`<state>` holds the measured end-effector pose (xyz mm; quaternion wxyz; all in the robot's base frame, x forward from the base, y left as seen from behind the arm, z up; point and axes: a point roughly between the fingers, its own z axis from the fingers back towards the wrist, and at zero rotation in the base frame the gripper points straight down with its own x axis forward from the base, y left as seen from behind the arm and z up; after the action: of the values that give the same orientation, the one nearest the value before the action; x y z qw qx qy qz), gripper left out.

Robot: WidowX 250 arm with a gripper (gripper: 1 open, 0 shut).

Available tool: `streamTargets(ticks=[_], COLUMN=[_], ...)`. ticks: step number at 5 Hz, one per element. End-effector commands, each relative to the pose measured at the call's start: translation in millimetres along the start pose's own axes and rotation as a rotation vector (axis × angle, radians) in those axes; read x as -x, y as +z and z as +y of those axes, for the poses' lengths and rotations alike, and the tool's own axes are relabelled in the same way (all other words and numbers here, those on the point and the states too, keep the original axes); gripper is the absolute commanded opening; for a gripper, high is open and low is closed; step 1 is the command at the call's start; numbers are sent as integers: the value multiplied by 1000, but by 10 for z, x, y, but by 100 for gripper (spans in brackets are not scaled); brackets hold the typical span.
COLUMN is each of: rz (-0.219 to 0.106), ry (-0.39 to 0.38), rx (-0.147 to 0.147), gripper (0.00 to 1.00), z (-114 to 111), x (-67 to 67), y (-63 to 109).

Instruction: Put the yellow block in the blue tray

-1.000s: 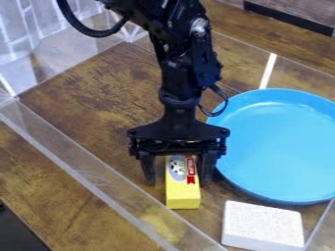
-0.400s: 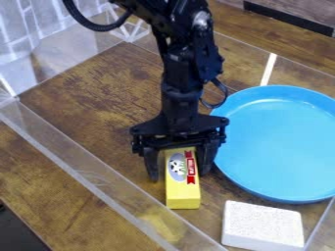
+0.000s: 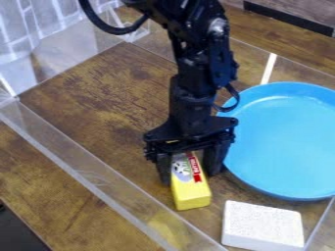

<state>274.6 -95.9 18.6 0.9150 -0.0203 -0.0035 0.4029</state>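
The yellow block lies flat on the wooden table near its front edge, red-banded label facing up. My gripper points straight down over the block's far end. It is open, with one finger on each side of the block. Whether the fingers touch the block I cannot tell. The blue tray sits just right of the gripper and holds nothing.
A white speckled sponge-like block lies at the front right, below the tray. Clear plastic walls fence the table along the front and left. A white line shows behind the tray.
The block has turned slightly, and the fingers still line up across it. The arm has shifted slightly right in the picture. The jaws stay open and the block still lies on the table.
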Motion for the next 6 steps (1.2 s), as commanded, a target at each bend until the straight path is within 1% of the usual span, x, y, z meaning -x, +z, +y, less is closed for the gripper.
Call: streamTargets(ticks=[1,2,3,5,6], rz=[-14,-11,-9,-23,-33], ry=[-33,-56,-46,-90,-116], rx=[41,38,28,7,4], gripper=[100,100,0,0,0], z=[-161,-208,-135,-173,-155], x=[86,176,98,-46,-269], y=[105,102,109,109,164])
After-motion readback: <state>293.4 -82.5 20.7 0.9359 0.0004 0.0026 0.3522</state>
